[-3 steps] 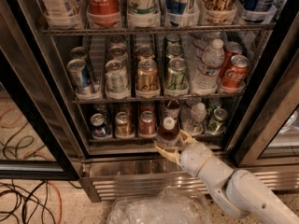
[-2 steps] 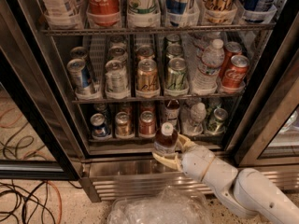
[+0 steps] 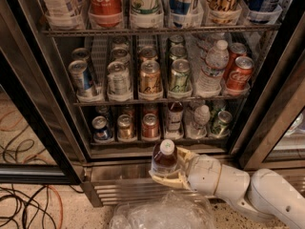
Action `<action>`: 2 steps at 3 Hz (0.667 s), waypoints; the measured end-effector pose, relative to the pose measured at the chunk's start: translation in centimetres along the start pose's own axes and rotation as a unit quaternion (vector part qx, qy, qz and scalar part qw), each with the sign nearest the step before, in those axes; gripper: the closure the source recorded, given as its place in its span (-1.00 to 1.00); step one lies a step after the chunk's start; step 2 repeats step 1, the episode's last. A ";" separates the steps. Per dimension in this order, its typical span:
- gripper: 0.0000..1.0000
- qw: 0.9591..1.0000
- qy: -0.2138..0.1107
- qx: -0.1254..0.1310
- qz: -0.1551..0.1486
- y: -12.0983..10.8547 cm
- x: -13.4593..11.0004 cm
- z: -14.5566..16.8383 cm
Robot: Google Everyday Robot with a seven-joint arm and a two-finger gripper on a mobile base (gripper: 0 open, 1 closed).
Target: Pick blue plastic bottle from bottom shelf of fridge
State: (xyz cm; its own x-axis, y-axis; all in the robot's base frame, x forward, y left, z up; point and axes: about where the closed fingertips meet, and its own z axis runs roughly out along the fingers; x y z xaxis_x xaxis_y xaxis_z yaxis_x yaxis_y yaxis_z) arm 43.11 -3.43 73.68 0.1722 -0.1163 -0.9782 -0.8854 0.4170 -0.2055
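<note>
The blue plastic bottle (image 3: 165, 159), small and clear with a white cap and dark reddish-brown contents, hangs upright in front of the fridge's steel base grille (image 3: 119, 190). My gripper (image 3: 167, 168) is shut on it, its tan fingers (image 3: 162, 179) wrapped around the bottle's lower body, with the white arm reaching in from the lower right. Behind and above the bottle lies the bottom shelf (image 3: 157, 142), a wire rack with cans and another dark bottle (image 3: 175, 117) in its lanes. The bottle is outside the shelf, clear of the fridge (image 3: 57, 109) opening.
Cans fill the middle rack, with a ribbed water bottle (image 3: 209, 70) and red cola cans (image 3: 238, 73) on the right. Black door frames flank the opening. Cables (image 3: 24, 204) lie on the floor at left, and crumpled clear plastic (image 3: 162, 216) sits below the gripper.
The gripper has drawn back out of the bottom shelf toward the camera, carrying the bottle with it; the bottle now hangs in front of the base grille.
</note>
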 end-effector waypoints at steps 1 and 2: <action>1.00 1.000 0.000 0.000 0.000 0.0 0.0 0.0; 1.00 1.000 0.000 0.000 0.000 0.0 0.0 0.0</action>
